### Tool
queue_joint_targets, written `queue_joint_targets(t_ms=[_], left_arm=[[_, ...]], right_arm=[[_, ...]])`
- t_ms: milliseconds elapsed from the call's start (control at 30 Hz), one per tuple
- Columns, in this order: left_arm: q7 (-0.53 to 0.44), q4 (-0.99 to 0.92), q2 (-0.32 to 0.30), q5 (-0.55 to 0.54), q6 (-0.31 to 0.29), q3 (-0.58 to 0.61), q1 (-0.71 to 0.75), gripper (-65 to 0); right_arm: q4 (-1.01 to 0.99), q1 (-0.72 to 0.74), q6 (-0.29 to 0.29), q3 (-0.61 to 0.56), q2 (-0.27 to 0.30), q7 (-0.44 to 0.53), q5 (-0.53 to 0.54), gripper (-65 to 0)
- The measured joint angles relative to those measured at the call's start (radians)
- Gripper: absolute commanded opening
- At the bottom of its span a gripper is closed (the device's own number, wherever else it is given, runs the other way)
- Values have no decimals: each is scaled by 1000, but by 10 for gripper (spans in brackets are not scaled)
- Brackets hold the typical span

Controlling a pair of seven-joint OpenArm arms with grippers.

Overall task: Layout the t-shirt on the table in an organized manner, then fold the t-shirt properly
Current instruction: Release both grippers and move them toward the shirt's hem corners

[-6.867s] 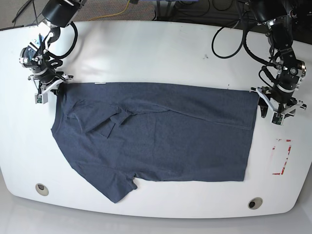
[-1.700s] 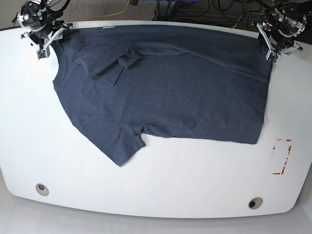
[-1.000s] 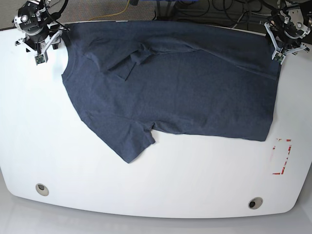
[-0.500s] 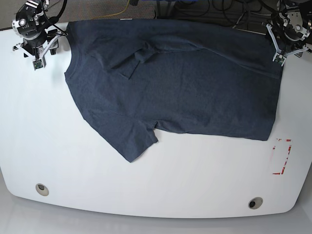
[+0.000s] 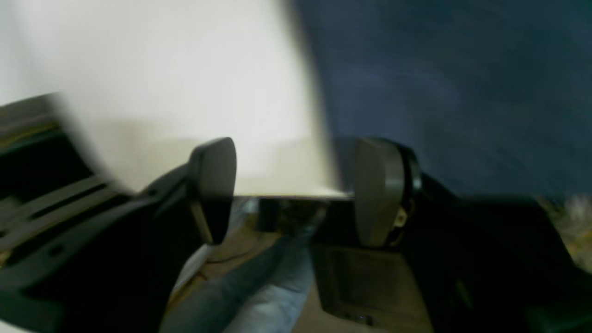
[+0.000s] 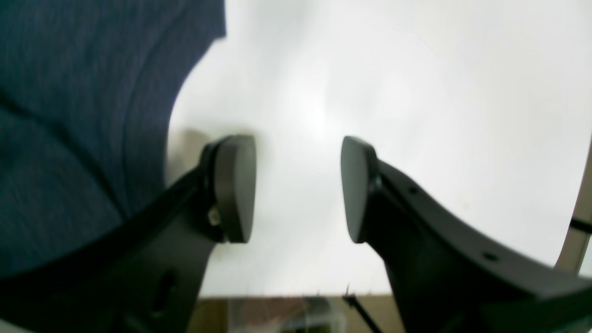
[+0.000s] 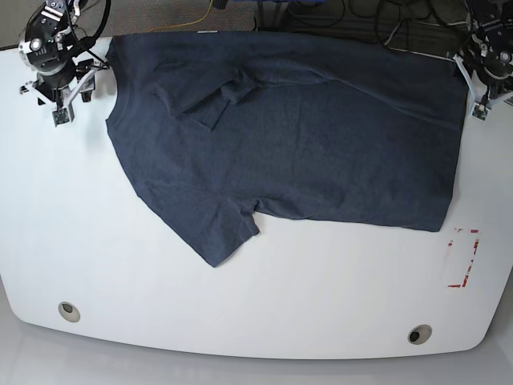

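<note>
the t-shirt [image 7: 296,136] lies spread, plain side up, across the far half of the table [image 7: 240,313], its top edge along the far rim, one sleeve folded in on the chest near the upper left of the base view and the other sleeve pointing toward the near edge. the right gripper [image 7: 60,90] sits at the far left corner of the base view, just beside the shirt's collar-side corner but apart from it; in its wrist view the right gripper [image 6: 298,187] has its two pads spread with only bare white table between them, and the t-shirt [image 6: 88,106] lies off to the left of the pads. the left gripper [image 7: 487,90] is at the far right corner, just off the shirt's hem corner; in its wrist view the left gripper [image 5: 296,189] is also spread with nothing between the pads, over the table's rim, with the t-shirt [image 5: 453,83] edge just behind its right-hand pad. a red tape outline [image 7: 463,257] marks the table near the right side, and two grommet holes [image 7: 69,310] sit by the near edge.
</note>
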Motion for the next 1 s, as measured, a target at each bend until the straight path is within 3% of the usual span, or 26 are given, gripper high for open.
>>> queue_joint_targets(t_ms=[300, 667, 900, 1000], left_arm=[[-5, 28, 5, -13, -7, -41, -154, -275], [-14, -14, 29, -3, -3, -14, -401, -276], [-146, -112, 29, -9, -3, 92, -475, -276], [-201, -158, 33, -3, 42, 140, -488, -276]], right_arm=[[-10, 118, 3, -9, 40, 0, 0, -360], [-123, 349, -1, -200, 77, 6, 1, -363], [-211, 470, -3, -285, 76, -1, -5, -363], [-264, 525, -3, -307, 74, 2, 0, -363]])
